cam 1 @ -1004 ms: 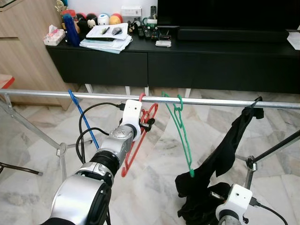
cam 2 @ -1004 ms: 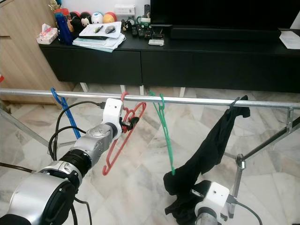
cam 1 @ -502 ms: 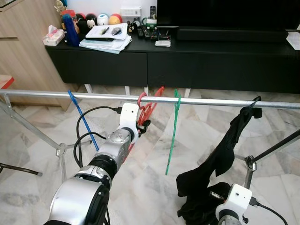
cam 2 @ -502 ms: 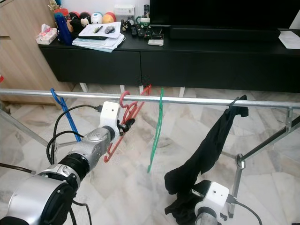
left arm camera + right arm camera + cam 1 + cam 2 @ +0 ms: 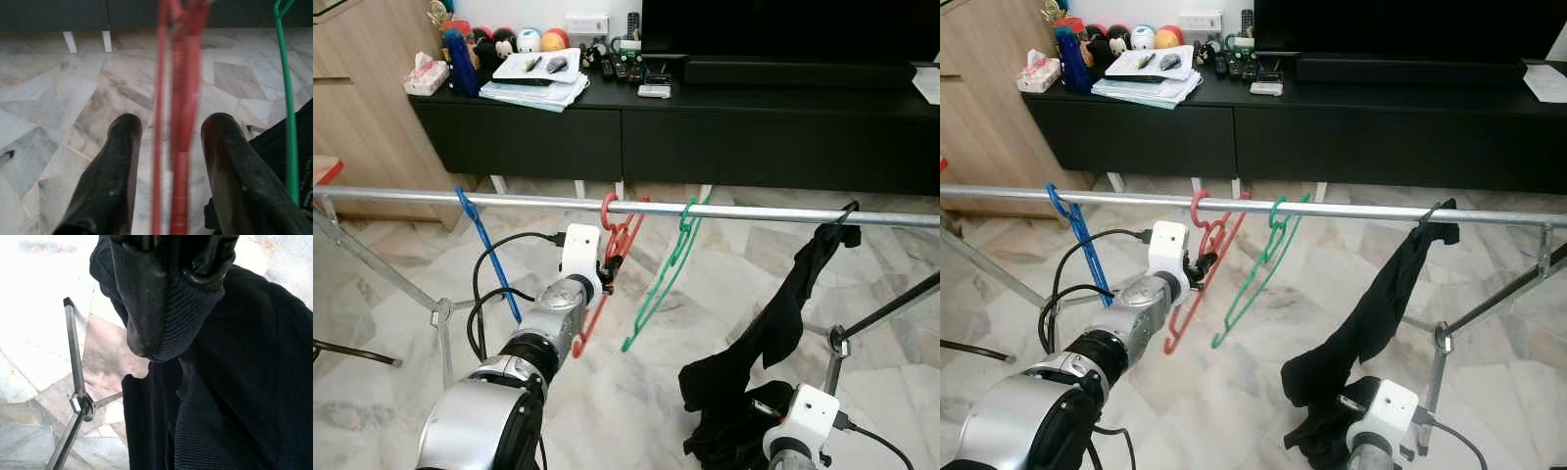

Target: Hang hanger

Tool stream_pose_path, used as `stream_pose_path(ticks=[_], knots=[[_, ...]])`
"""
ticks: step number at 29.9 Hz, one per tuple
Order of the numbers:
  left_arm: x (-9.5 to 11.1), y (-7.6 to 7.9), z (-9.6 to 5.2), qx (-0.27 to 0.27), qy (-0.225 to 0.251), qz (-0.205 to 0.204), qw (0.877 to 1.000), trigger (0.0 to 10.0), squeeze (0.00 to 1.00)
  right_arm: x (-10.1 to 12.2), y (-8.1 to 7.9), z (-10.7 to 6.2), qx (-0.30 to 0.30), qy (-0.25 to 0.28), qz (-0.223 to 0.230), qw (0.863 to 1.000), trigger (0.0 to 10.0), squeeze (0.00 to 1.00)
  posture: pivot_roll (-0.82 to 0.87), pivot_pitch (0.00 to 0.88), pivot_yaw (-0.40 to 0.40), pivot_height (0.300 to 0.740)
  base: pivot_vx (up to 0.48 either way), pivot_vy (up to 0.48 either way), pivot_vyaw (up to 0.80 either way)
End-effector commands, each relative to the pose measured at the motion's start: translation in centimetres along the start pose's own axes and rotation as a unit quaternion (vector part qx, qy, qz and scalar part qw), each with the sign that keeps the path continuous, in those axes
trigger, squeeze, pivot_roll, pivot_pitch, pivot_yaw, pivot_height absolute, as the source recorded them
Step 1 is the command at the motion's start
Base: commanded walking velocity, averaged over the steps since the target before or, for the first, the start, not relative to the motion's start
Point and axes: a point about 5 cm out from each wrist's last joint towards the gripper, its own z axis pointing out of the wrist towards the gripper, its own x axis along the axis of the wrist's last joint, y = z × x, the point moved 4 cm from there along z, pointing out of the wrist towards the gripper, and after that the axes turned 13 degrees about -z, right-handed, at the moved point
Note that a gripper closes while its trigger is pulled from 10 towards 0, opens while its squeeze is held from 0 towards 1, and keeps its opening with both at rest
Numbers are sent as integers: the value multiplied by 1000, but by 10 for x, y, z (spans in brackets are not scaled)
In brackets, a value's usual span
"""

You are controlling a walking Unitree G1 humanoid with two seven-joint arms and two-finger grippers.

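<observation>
A red hanger (image 5: 619, 238) hangs by its hook on the silver rail (image 5: 519, 202). My left gripper (image 5: 608, 266) reaches forward and slightly down to it from the near side. In the left wrist view its two black fingers (image 5: 115, 161) stand open on either side of the red hanger (image 5: 178, 127), with a gap on both sides. A green hanger (image 5: 664, 272) hangs just right of it, tilted sideways. My right gripper (image 5: 176, 308) is low at the right, shut on a black garment (image 5: 234, 382) that drapes from the rail (image 5: 793, 294).
A blue hanger (image 5: 489, 250) hangs further left on the rail. The rack's slanted legs (image 5: 382, 274) and crossbar joint (image 5: 80, 404) stand on the marble floor. Behind is a long black TV cabinet (image 5: 705, 137) with papers, toys and remotes on top.
The red hanger was held tilted at the rail; it now hangs from its hook and my left fingers stand apart from it. The green hanger has swung and turned sideways.
</observation>
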Motion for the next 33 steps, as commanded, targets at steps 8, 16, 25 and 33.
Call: stream_pose_path(ticks=[8, 16, 25, 33], knots=[[-1, -6, -1, 15, 0, -7, 1000, 0, 0, -1, -3, -2, 0, -1, 4, 1000, 10000, 0, -142, 161, 74, 740, 0, 0, 0], [-4, -11, -2, 25, -7, -3, 1000, 0, 0, -1, -2, -2, 0, -1, 5, 1000, 10000, 0, -142, 160, 73, 740, 0, 0, 0], [-5, -12, -2, 26, -7, -4, 1000, 0, 0, -1, -3, -1, 2, -2, 4, 1000, 10000, 0, -141, 160, 73, 740, 0, 0, 0], [-3, -15, -3, 26, 7, -9, 1000, 0, 0, -3, -3, -1, 4, -6, 4, 1000, 10000, 0, -143, 158, 70, 740, 0, 0, 0]])
